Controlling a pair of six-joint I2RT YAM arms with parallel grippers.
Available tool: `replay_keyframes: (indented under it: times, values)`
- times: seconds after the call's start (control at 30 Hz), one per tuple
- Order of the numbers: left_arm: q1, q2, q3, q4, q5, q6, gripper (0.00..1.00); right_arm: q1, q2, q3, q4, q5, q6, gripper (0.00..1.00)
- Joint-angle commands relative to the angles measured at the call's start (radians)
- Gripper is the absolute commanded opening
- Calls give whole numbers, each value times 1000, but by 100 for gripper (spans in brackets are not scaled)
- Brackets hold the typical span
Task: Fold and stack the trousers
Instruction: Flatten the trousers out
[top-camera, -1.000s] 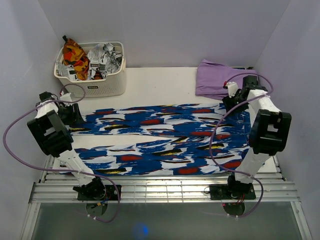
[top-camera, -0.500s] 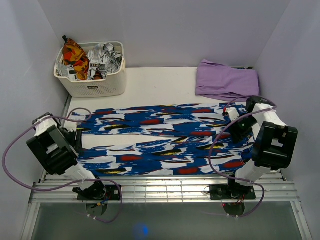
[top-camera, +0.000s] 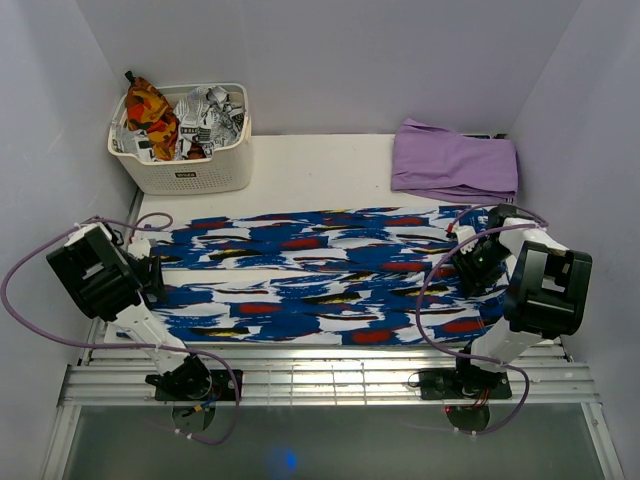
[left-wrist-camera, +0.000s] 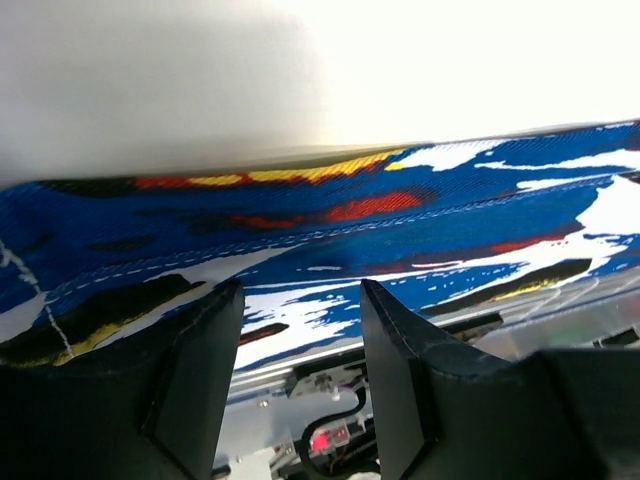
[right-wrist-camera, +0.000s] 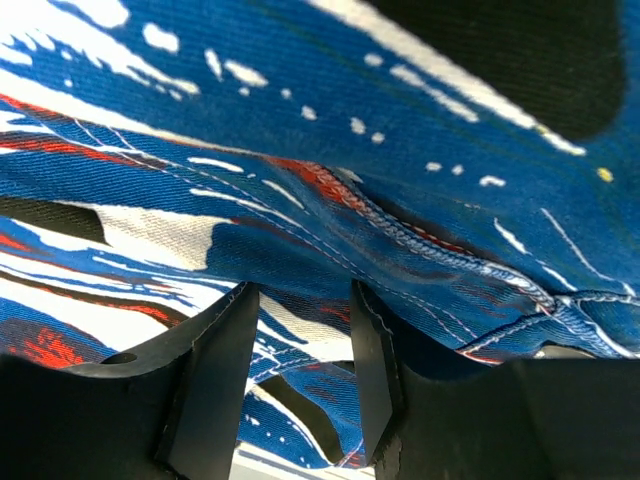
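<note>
Since a second ago both arms are drawing back toward the near edge. The left gripper (top-camera: 152, 272) is leaving the far corner of the cloth and is now sitting beside the trousers' (top-camera: 320, 280) left end. The right gripper (top-camera: 478, 262) is coming away from the lilac garment (top-camera: 455, 160) and is now lying over the trousers' right end. The bare white strip that was showing between the two legs is narrower but still showing at the left: the trousers are now lying as a blue band across the tabletop (top-camera: 320, 170), running left to right just behind the metal rails (top-camera: 320, 375).

In the left wrist view the fingers (left-wrist-camera: 200, 350) are standing apart, with a stitched edge of the trousers running across just past their tips. Whether they are pinching it cannot be told.

In the right wrist view the fingers (right-wrist-camera: 215, 360) are also standing apart, closer together than a second ago. Bunched cloth and a seam are filling the space at their tips, and a grip cannot be told there either.
</note>
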Motion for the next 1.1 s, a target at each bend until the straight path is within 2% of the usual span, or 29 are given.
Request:
replay_keyframes:
  times: [0.0,0.07,0.13,0.2,0.23,0.37,0.4,0.5,0.73,0.93,1.07]
  values:
    - [-10,42,60,309,36,29,62,-6,12,26,87,-10,37,48]
    - [-12,15,74,318,22,58,62,-7,0,49,73,-22,25,48]
    - [-10,-2,103,264,87,116,62,-7,-3,87,18,-48,7,49]
    - [-10,-39,130,205,150,136,63,-10,-5,193,-22,-106,4,49]
    - [-10,-49,152,179,231,162,63,-10,1,239,-68,-129,-1,49]
    - [-59,-59,320,121,359,152,63,-6,75,495,-125,-266,54,50]
    - [-79,-47,333,139,367,146,62,-1,99,575,-127,-272,68,50]
    - [-159,-15,318,246,370,95,62,27,217,670,-114,-254,97,49]
    - [-249,120,299,361,379,24,57,59,411,695,-16,-205,88,48]
    - [-249,121,195,375,303,111,52,59,373,491,48,-148,-16,45]
    - [-234,64,56,362,255,197,48,62,304,346,6,-168,-120,43]
